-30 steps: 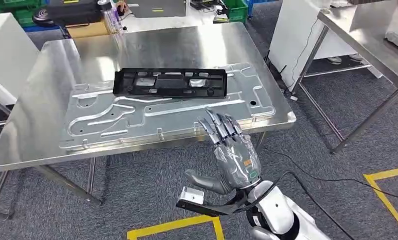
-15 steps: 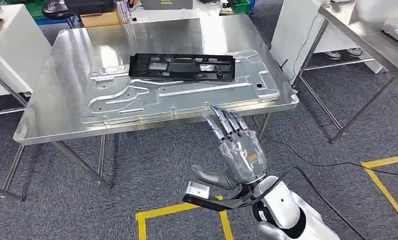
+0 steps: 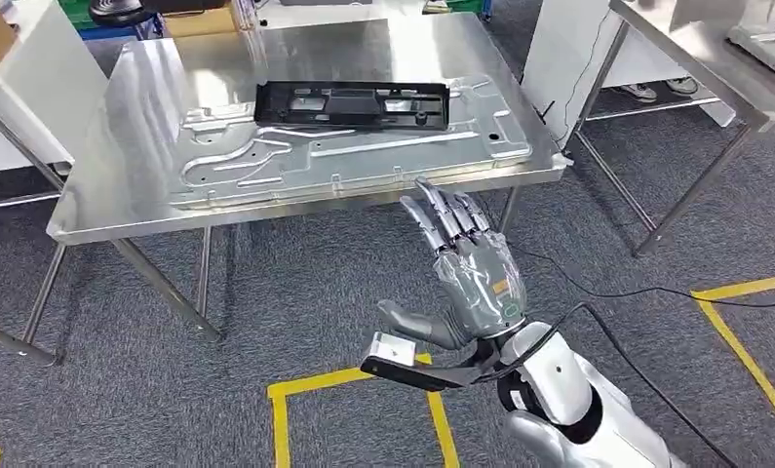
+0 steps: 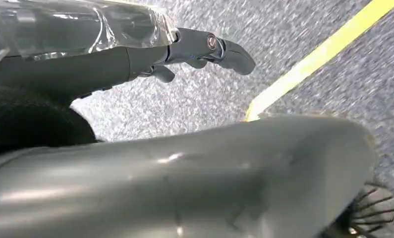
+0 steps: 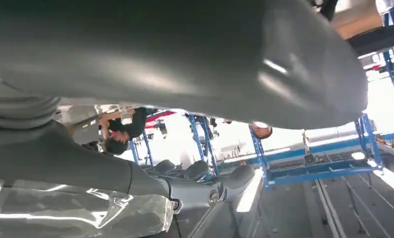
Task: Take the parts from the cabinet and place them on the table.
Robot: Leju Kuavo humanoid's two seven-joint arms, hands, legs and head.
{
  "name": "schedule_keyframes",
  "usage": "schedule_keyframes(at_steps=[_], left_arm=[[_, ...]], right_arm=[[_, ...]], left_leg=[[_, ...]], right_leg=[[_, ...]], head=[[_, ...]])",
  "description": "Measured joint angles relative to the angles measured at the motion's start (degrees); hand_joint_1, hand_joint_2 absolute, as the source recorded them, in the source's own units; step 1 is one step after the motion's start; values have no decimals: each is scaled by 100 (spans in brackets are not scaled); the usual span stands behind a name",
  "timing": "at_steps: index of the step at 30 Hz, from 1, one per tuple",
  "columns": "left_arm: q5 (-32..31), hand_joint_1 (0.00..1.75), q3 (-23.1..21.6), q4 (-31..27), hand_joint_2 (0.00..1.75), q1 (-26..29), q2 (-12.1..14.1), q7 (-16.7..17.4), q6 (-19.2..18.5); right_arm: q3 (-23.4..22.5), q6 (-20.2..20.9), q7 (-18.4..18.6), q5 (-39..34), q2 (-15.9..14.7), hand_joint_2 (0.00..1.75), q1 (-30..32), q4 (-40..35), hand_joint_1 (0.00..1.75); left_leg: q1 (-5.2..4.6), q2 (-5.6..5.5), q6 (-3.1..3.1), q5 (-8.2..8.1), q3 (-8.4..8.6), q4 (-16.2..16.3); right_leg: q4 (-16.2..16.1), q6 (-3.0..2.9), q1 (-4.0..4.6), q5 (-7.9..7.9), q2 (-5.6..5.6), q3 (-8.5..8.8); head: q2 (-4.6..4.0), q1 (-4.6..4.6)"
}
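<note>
Head view: the right hand [image 3: 466, 268] hangs released, fingers spread, clear of the table [image 3: 100, 185]. The black part [image 3: 352, 104] lies on the plate [image 3: 354, 156] there. Placing looks done; next calls for turning back to the cabinet.

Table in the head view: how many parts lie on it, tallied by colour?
Black: 1, the black frame, lying on the silver one.
Silver: 1, the metal panel, flat on the table.
Total: 2.
</note>
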Motion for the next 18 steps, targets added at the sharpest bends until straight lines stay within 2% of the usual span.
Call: schedule_keyframes(at_steps=[2, 3, 4, 5, 6, 7, 8, 9, 10, 11, 12, 13, 14, 15, 17, 18], left_arm=[[2, 0, 15, 0, 0, 12, -18, 59, 29], [9, 0, 28, 0, 0, 17, -22, 120, 44], [24, 0, 35, 0, 0, 15, -29, 153, 42], [33, 0, 37, 0, 0, 17, -29, 151, 33], [31, 0, 42, 0, 0, 10, -20, 142, 15], [28, 0, 46, 0, 0, 10, -20, 140, 0], [26, 0, 46, 0, 0, 10, -15, 142, -22], [26, 0, 48, 0, 0, 9, -13, 144, -37], [24, 0, 50, 0, 0, 8, -13, 144, -44], [22, 0, 50, 0, 0, 4, -15, 144, -44], [-2, 0, 50, -2, 0, 0, -18, 144, -44], [-2, 0, 50, -2, 0, -4, -24, 146, -44], [-4, 0, 50, -2, 0, -8, -35, 151, -42], [-4, 0, 52, -2, 0, -18, -40, 153, -42], [-9, 0, 55, -2, 0, -20, -48, 153, -22], [-7, 0, 55, -2, 0, -19, -50, 160, -9]], right_arm=[[-2, -20, 0, -22, 0, 0, -15, 0, 0], [0, -28, 0, -50, -2, 0, -12, 2, 0], [-2, -74, 0, -59, -11, 0, -11, 20, 0], [-2, -109, 2, -59, -9, 0, -10, 28, 0], [-2, -147, 9, -59, -9, 0, -6, 35, 0], [-2, -155, 28, -59, -18, 0, 5, 42, 0], [-7, -157, 44, -59, -28, 0, 25, 46, 0], [-9, -157, 68, -59, -31, 0, 52, 52, 0], [-9, -157, 96, -59, -33, 0, 73, 59, 0], [-13, -155, 120, -59, -35, 0, 83, 59, 0], [-31, -149, 133, -59, -50, 0, 82, 59, 0], [-57, -142, 138, -59, -63, 0, 81, 57, 0], [-74, -140, 140, -59, -72, 0, 76, 52, 0], [-87, -138, 138, -59, -74, 0, 66, 48, 0], [-114, -122, 140, -59, -79, 0, 72, 35, 0], [-124, -98, 140, -61, -83, 0, 81, 35, 0]], left_leg=[[-39, 0, 67, 22, -116, 49], [-41, 2, 134, 76, -193, 50], [-9, 20, 204, 161, -248, 43], [-30, 21, 246, 220, -299, 42], [-43, 35, 306, 282, -371, 43], [-59, 36, 315, 351, -448, 46], [-79, 36, 330, 420, -541, 52], [-100, 36, 339, 487, -629, 61], [-115, 36, 341, 545, -714, 70], [-127, 36, 339, 598, -800, 89], [-135, 31, 332, 648, -887, 113], [-137, 27, 321, 692, -951, 140], [-145, 26, 300, 723, -987, 165], [-171, 25, 273, 758, -1019, 196], [-149, 33, 210, 869, -1064, 175], [-143, 35, 172, 922, -1093, 167]], right_leg=[[-27, 71, -7, 130, -7, -49], [-31, 116, -10, 182, -9, -77], [27, 135, -51, 78, -3, -128], [226, 150, -52, -231, 0, -234], [610, 163, -56, -618, 3, -362], [1119, 177, -55, -973, 4, -502], [1641, 189, -45, -1213, 12, -623], [1965, 190, -45, -1250, 14, -654], [2032, 182, -43, -1121, 15, -578], [1880, 167, -39, -915, 15, -396], [1518, 145, -34, -699, 17, -99], [976, 111, -28, -597, 19, 303], [407, 74, -12, -721, 27, 727], [-58, 63, 20, -840, 30, 976], [-74, 9, 52, -821, 34, 905], [-58, -40, 58, -780, 33, 863]], head=[[0, 0], [0, 2], [0, -2], [0, 4], [0, 4], [0, 13], [0, 13], [0, 13], [0, 13], [0, 15], [0, 13], [0, 15], [0, 15], [0, 13], [0, 13], [0, 13]])
